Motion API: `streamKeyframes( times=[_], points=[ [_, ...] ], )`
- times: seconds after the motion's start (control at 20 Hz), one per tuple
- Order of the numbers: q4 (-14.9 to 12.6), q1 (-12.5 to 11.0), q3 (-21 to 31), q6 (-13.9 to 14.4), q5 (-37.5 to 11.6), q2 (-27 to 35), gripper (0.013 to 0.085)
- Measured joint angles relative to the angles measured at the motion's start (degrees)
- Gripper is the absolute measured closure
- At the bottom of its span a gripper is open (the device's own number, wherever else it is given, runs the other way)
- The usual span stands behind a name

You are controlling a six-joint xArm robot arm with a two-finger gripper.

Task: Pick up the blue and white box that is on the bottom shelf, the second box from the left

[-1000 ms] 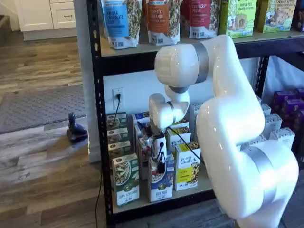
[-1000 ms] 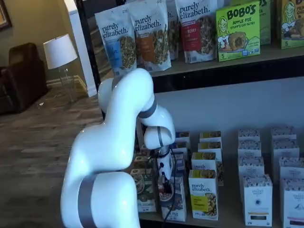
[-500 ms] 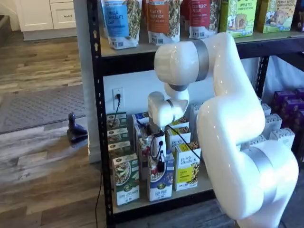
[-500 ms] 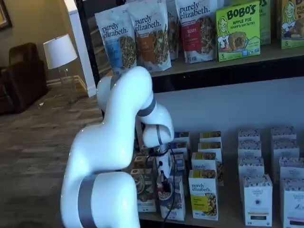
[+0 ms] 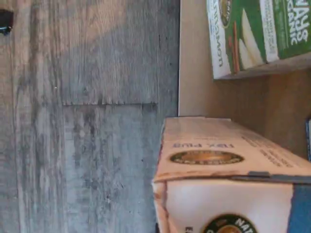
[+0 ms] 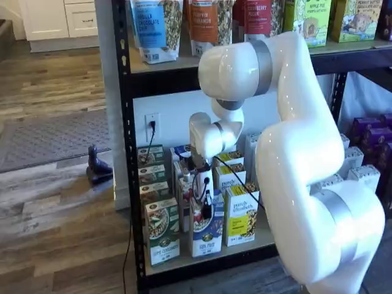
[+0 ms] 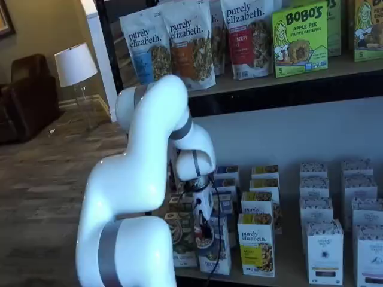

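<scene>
The blue and white box (image 6: pixel 207 240) stands at the front of the bottom shelf (image 6: pixel 184 262), between a green-and-white carton (image 6: pixel 162 236) and a yellow-and-white carton (image 6: pixel 240 220). My gripper (image 6: pixel 207 211) reaches down from the white arm and is shut on the box's top edge, black fingers over its blue upper part. The box is raised slightly off the deck. Both shelf views show this: the box (image 7: pixel 214 256) and the gripper (image 7: pixel 204 230). The wrist view shows the box's top flap (image 5: pixel 218 155) close up, the green carton (image 5: pixel 257 34) beside it and the pale deck (image 5: pixel 194 73). No fingers show there.
Rows of like cartons stand behind the front ones. White cartons (image 7: pixel 323 251) fill the deck's right part. The upper deck holds granola bags (image 6: pixel 156 24). A black upright (image 6: pixel 130 184) stands left of the green carton. A wall outlet (image 6: pixel 151 120) with a cable is behind. Wood floor (image 5: pixel 97 121) lies below.
The gripper and the blue and white box have risen a little and shifted slightly out from the shelf. The arm's elbow has lifted with them.
</scene>
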Motion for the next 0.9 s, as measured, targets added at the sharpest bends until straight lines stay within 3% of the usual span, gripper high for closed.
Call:
streamKeyframes(
  times=[0.9],
  points=[
    [-2.5, 2.1, 12.7, 4.4, -2.3, -10.3, 0.0450]
  ],
)
